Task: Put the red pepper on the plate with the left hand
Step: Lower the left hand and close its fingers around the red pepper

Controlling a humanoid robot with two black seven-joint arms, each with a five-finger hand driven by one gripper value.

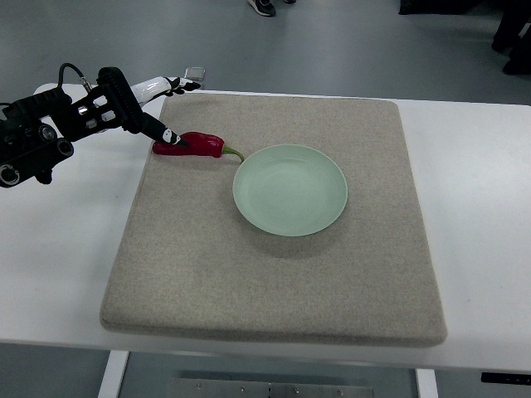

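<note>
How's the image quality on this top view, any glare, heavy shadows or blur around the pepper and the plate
Top view: lighting is soft and even, with no hard glare. The pale green plate casts only a faint shadow on the beige mat. The red pepper is sharp, with small highlights. The left hand at its end looks slightly soft. The white table is bright but not blown out.

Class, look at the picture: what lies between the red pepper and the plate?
Only the pepper's own green stem and bare beige mat, up to the plate's rim, in the top view.
</note>
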